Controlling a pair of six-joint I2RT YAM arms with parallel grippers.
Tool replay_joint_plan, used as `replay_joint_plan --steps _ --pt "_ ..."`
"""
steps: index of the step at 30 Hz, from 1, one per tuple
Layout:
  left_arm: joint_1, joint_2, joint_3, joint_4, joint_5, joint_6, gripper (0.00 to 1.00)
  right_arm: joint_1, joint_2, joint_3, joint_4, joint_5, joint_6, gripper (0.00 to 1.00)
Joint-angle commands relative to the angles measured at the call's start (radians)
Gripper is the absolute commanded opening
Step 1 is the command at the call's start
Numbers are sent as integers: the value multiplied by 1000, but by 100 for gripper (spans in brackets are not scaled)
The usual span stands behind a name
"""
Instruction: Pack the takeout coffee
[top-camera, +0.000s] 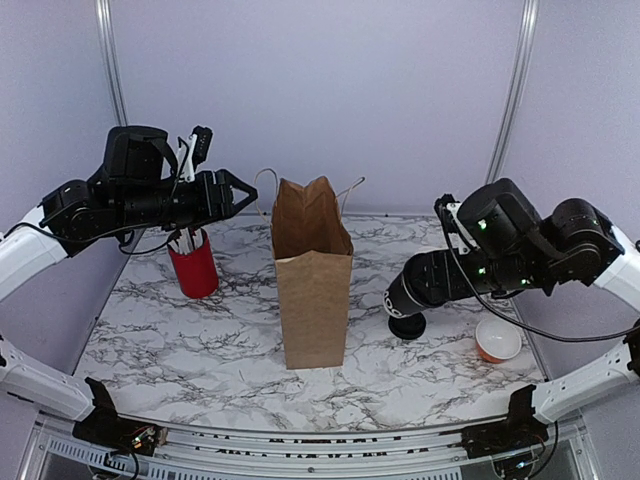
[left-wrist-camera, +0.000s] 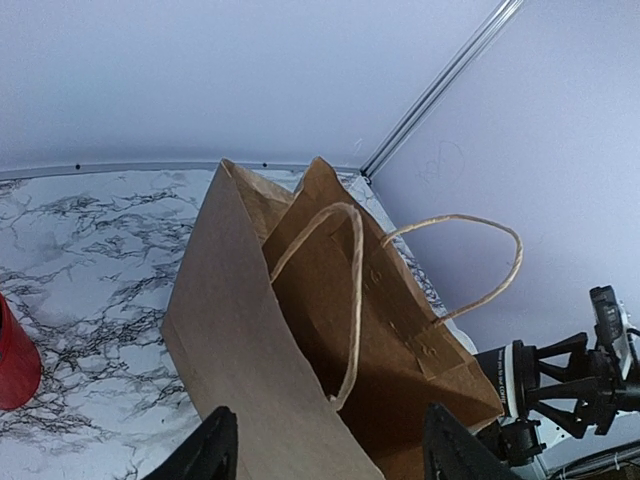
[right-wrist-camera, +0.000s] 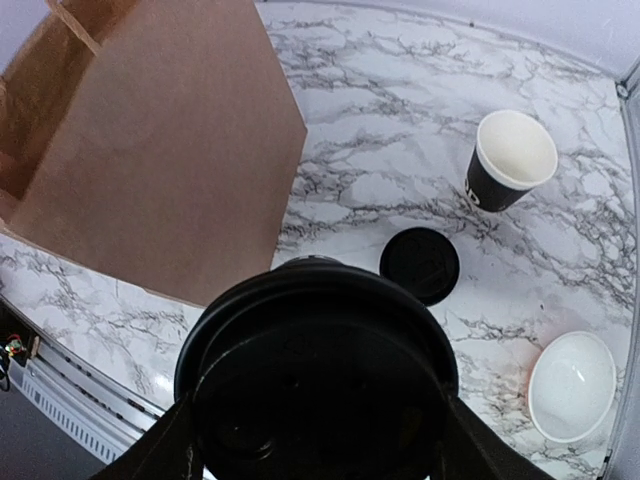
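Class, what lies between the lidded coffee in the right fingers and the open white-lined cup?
A loose black lid lies flat on the table between the takeout coffee and the open cup, seen in the right wrist view.

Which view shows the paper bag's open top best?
Left wrist: it looks down into the bag through its open mouth. Top external shows its front face, open mouth and handles; right wrist shows a side wall and one top corner.

Lab test booth: plain walls (top-camera: 320, 90), alu frame posts (top-camera: 512, 90), marble-print table (top-camera: 200, 330).
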Motion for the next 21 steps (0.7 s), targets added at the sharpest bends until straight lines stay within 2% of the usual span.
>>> replay_joint_plan --steps 1,8,13,15,20,21 --pt "-5 62 74 25 -25 15 60 -11 16 132 8 66 -88 64" --pt "-22 127 119 27 -66 15 52 -13 30 280 2 113 -168 64" --pt "-26 150 130 44 -85 9 42 -13 59 392 26 108 -229 64" --pt "-32 162 142 49 -86 7 34 -13 71 438 46 100 -255 64" --pt "-61 176 161 57 -90 -16 0 -13 119 560 95 62 -319 64" --pt "-69 175 162 58 -94 -24 0 -13 125 575 114 47 -331 64"
